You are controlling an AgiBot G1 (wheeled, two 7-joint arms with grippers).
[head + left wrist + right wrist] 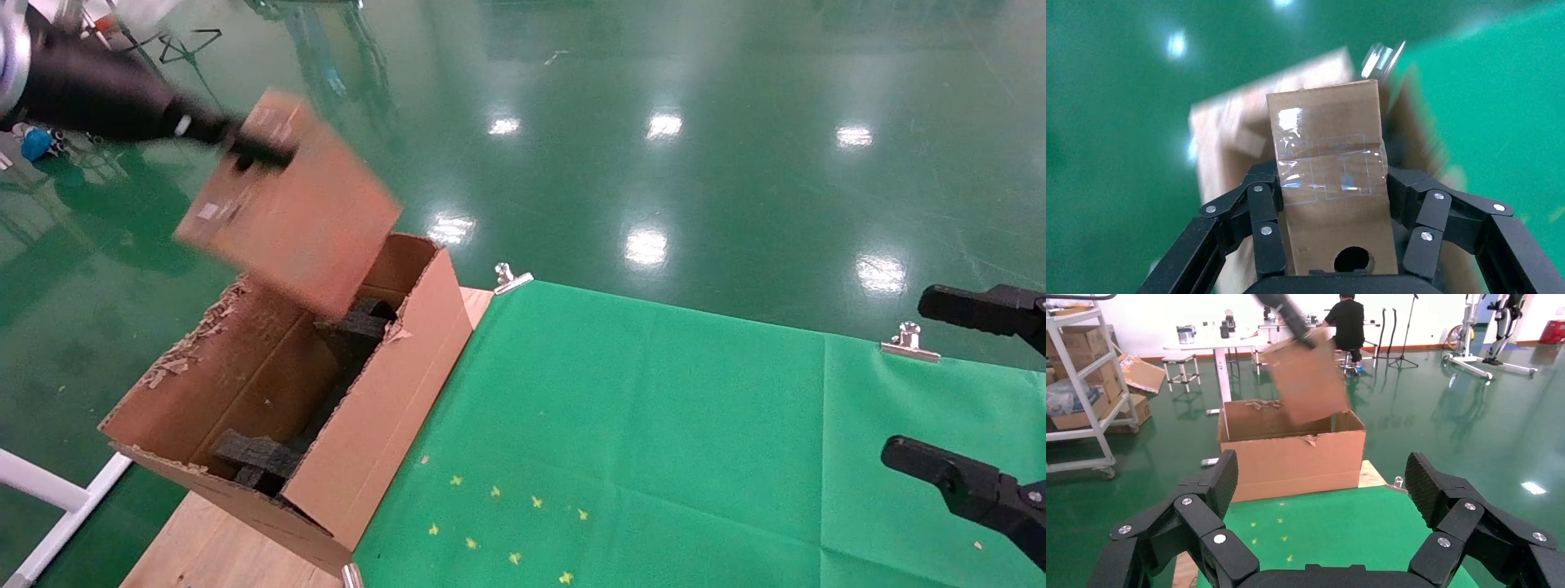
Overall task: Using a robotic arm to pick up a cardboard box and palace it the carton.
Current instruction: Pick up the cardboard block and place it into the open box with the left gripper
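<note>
My left gripper (257, 151) is shut on the cardboard box (290, 204), a flat brown box sealed with clear tape, and holds it tilted in the air above the far end of the carton (245, 392). In the left wrist view the box (1330, 184) sits between the black fingers (1263, 214). The carton is large, open at the top, with ragged edges and black foam inserts (253, 457) inside; it stands at the table's left end. From the right wrist view the box (1306, 380) hangs over the carton (1291, 453). My right gripper (940, 384) is open and empty at the right.
A green cloth (654, 441) covers the table, held by metal clips (511, 278) (909, 341) at the far edge. Small yellow marks (507, 523) lie near the front. Bare wood (212, 547) shows under the carton. Shiny green floor surrounds the table.
</note>
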